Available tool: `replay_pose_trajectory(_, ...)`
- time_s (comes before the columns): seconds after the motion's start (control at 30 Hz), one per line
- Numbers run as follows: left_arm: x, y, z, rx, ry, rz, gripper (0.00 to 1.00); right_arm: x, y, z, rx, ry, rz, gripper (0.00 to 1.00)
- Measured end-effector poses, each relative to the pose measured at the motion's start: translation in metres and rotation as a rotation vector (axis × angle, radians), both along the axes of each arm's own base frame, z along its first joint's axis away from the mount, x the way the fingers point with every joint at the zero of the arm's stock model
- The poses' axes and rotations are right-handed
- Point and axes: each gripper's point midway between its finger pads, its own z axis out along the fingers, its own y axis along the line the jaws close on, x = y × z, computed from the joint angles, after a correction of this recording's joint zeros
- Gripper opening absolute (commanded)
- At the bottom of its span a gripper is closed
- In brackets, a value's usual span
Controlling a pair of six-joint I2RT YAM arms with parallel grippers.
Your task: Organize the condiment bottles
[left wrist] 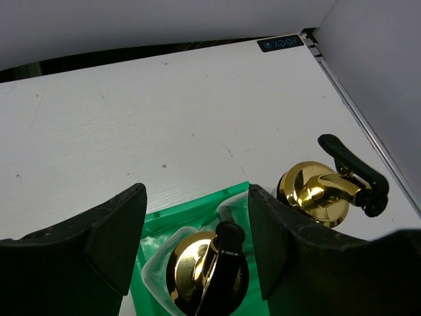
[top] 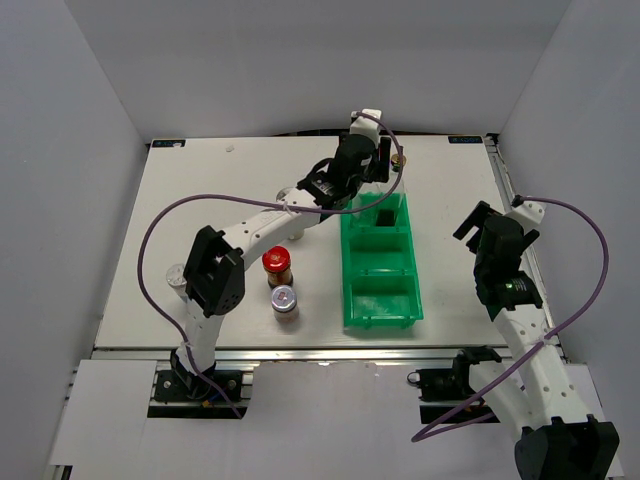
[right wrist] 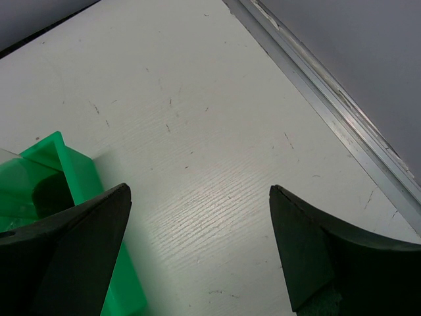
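My left gripper (top: 383,176) is open above the far compartment of the green bin (top: 347,290). In the left wrist view its fingers (left wrist: 196,191) stand either side of a tall clear bottle with a gold-black pourer (left wrist: 207,270), which stands in that compartment. The second tall pourer bottle (left wrist: 322,191) stands in the same compartment. A red-capped jar (top: 277,265) and a silver-lidded jar (top: 285,300) stand left of the bin. Another silver lid (top: 177,275) shows beside the left arm. The third silver jar is hidden. My right gripper (top: 478,222) is open and empty.
The bin's two nearer compartments look empty. The right wrist view shows bare table between my open fingers (right wrist: 198,189), the bin's corner (right wrist: 72,168) at left and the table's metal edge rail (right wrist: 342,99) at right. Grey walls enclose the table.
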Motion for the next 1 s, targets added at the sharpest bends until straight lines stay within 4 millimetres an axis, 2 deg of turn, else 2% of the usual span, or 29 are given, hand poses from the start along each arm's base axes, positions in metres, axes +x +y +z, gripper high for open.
replay_pose_trajectory(0.17,0.002,0.001,0.011,-0.005,-0.02,0.018,0.74,0.0,-0.001,0.0,0.001,0.0,-0.002,0.89)
replay_pose_trajectory(0.4,0.0,0.004,0.009,0.024,-0.014,0.027,0.8,0.001,0.001,0.0,0.003,0.001,0.008,0.89)
replay_pose_trajectory(0.53,-0.003,0.003,0.016,0.024,-0.022,0.021,0.84,0.001,0.003,-0.001,0.001,0.004,0.022,0.89)
replay_pose_trajectory(0.73,-0.006,0.006,0.039,0.017,-0.046,0.015,0.88,0.005,0.01,0.002,-0.002,-0.005,0.072,0.89)
replay_pose_trajectory(1.0,-0.012,0.022,0.085,-0.019,-0.103,0.051,0.9,0.012,0.034,0.01,-0.004,-0.035,0.232,0.89)
